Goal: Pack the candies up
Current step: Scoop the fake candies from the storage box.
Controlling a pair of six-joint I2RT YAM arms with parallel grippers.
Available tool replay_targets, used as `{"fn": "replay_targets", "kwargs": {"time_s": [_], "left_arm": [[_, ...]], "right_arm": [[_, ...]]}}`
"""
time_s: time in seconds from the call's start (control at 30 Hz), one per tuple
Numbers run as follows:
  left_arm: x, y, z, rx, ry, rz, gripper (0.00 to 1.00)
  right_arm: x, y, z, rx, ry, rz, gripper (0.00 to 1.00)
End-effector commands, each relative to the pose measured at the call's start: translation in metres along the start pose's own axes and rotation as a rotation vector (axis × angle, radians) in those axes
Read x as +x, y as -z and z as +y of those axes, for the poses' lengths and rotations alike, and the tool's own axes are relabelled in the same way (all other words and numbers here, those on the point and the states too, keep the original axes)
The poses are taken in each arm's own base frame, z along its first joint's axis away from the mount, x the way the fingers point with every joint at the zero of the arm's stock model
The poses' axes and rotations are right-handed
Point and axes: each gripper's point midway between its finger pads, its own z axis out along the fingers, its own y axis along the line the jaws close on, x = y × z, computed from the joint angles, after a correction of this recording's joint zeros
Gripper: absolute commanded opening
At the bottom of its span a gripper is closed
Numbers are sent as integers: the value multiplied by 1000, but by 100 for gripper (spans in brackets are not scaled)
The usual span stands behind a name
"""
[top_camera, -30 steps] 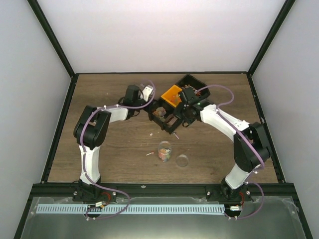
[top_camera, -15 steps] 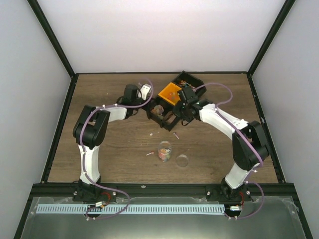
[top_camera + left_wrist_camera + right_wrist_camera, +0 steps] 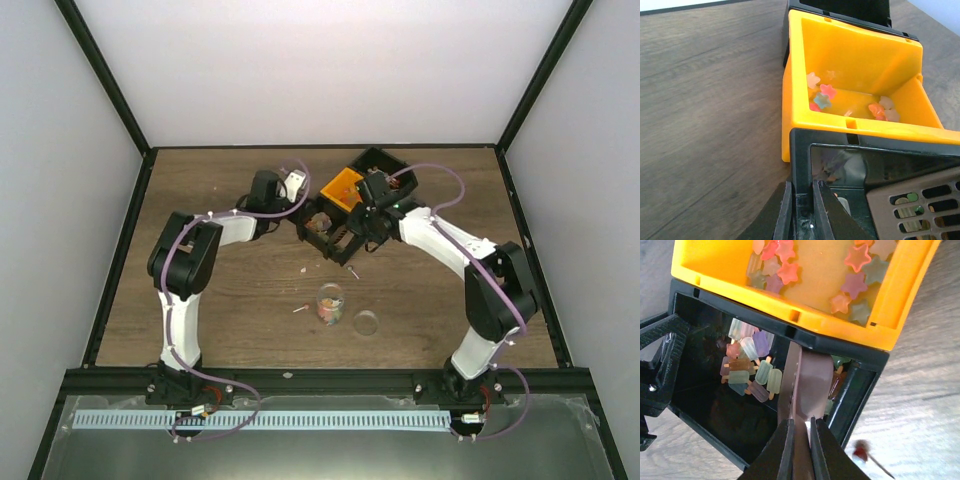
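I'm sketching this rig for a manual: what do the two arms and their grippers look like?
The left arm and right arm have white links, black joints and a looping purple cable each. The left gripper and right gripper have slim black fingers.

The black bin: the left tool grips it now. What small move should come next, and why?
Probably hold the black bin still with the left tool while the right one scoops candies in it. The left tool is shut on a wall of it, the right tool on the brown slotted scoop inside it, candies lie inside, the cup stands in front of it, and loose candies on the table suggest spills.
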Motion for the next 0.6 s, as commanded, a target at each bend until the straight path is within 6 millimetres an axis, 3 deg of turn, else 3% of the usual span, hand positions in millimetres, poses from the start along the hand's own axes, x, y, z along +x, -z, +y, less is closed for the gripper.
{"fn": "replay_targets", "kwargs": {"time_s": [0.0,0.17,0.57], "left_arm": [[78,-10,-15,95,60,205,4],[78,-9,-16,96,60,205,4],[79,-9,-14,87,56,208,4]], "right_arm": [[33,-65,-16,-85,-10,108,1],[26,-48,12,-322,-26,75,1],[-10,2,26,-481,-27,-52,1]]}}
